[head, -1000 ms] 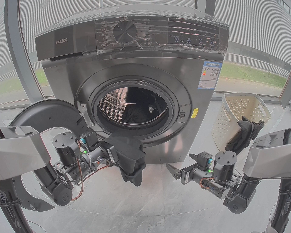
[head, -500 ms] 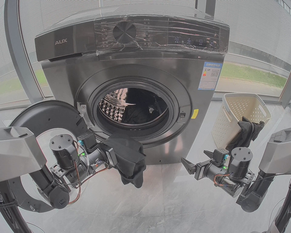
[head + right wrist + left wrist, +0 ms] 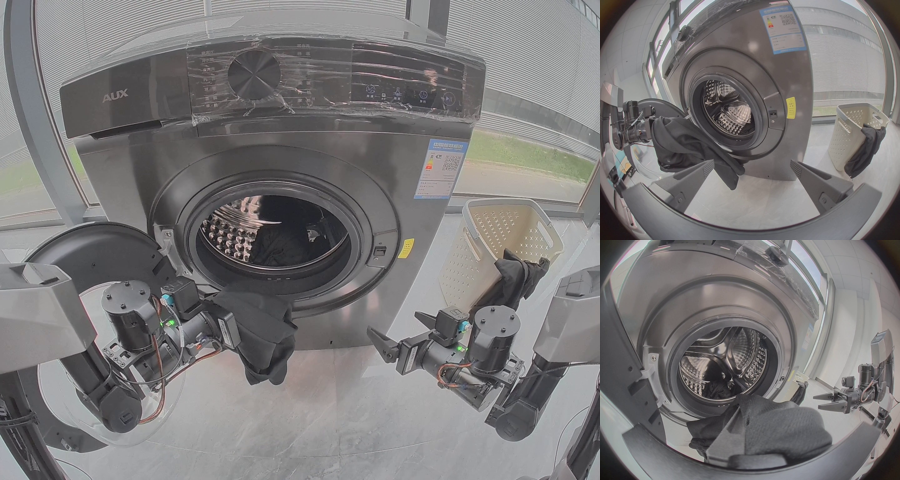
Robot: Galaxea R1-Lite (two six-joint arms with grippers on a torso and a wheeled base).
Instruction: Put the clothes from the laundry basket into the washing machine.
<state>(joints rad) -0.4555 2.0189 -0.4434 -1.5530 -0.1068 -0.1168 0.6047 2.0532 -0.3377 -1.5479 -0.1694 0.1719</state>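
Over left pincer (image 3: 245, 326) hangs black garment (image 3: 270, 342).

black garment (image 3: 265, 331), grey washing machine (image 3: 269, 156), cream perforated laundry basket (image 3: 462, 269)

Head camera high, both wrist cameras low, all facing washing machine (image 3: 281, 150)

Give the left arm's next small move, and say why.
Probably raise the left gripper and push it forward toward the open drum. It is shut on a black garment that hangs outside the machine, at the opening's lower rim, not yet inside.
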